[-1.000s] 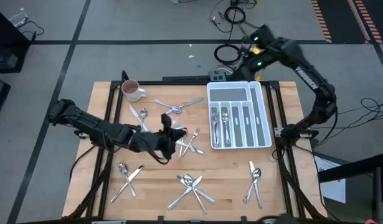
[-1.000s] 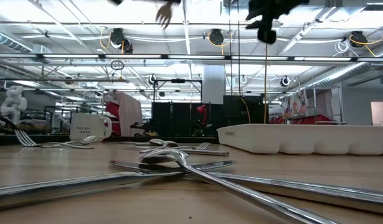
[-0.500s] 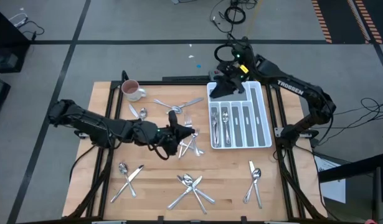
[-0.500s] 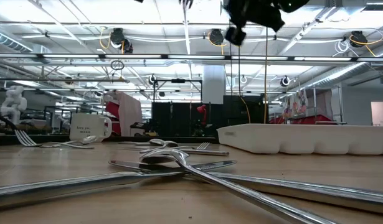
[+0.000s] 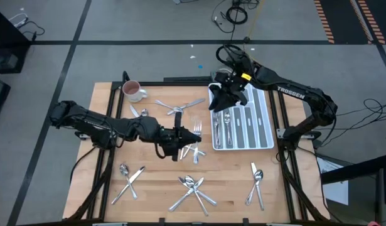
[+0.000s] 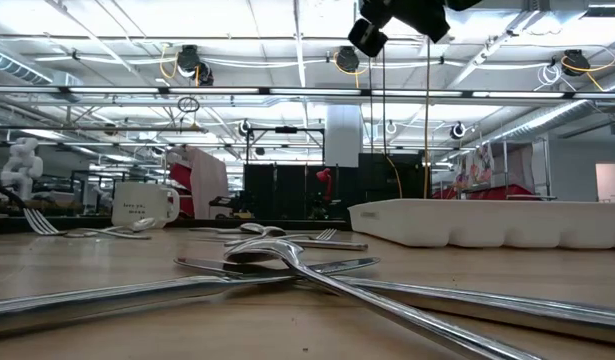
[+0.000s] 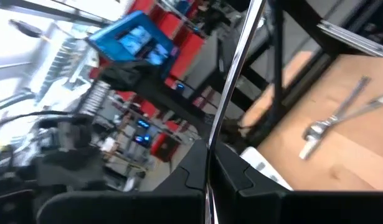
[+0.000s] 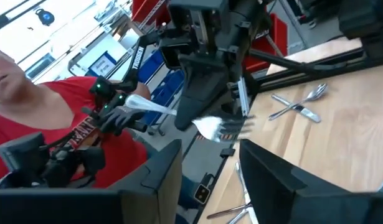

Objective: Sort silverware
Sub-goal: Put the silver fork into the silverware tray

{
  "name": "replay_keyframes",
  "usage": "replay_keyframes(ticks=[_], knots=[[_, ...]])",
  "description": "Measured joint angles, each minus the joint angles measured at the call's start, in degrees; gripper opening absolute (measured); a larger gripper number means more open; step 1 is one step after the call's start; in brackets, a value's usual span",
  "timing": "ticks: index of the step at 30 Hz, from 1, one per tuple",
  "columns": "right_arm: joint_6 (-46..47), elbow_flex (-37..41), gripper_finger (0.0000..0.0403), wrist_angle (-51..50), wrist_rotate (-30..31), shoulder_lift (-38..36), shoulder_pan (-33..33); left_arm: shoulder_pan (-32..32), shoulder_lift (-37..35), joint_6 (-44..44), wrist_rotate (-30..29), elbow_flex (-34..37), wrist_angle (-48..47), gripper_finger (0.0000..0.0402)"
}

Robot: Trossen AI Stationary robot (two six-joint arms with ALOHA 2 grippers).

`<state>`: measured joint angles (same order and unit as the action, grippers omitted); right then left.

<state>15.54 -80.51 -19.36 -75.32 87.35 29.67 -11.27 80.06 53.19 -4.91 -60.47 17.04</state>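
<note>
Around my light wooden slatted table [image 5: 152, 194] lies a grey concrete floor [image 5: 117, 25] crossed by dark lines, with orange-black hazard stripes [image 5: 331, 22] at the upper right. Black cables [image 5: 233, 16] coil at top centre. Looking level, bright ceiling lights [image 6: 117, 30] and grey trusses fill the hall.

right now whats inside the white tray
The white tray holds silverware in its two leftmost slots; the other slots look bare. The right tool hangs over its far left corner and hides that part.
</note>
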Motion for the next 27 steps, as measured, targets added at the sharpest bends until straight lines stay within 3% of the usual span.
replay_keyframes(ticks=[11, 27], knots=[[0.3, 0.0, 0.0225, -4.9, 3.1, 4.7, -2.0, 1.1, 2.8, 2.6, 2.8, 0.0, -0.5, 0.0007], [-2.3, 0.0, 0.0227, -4.6, 3.2, 9.3, -7.0, 1.1, 2.8, 2.6, 2.8, 0.0, -1.4, 0.0007]])
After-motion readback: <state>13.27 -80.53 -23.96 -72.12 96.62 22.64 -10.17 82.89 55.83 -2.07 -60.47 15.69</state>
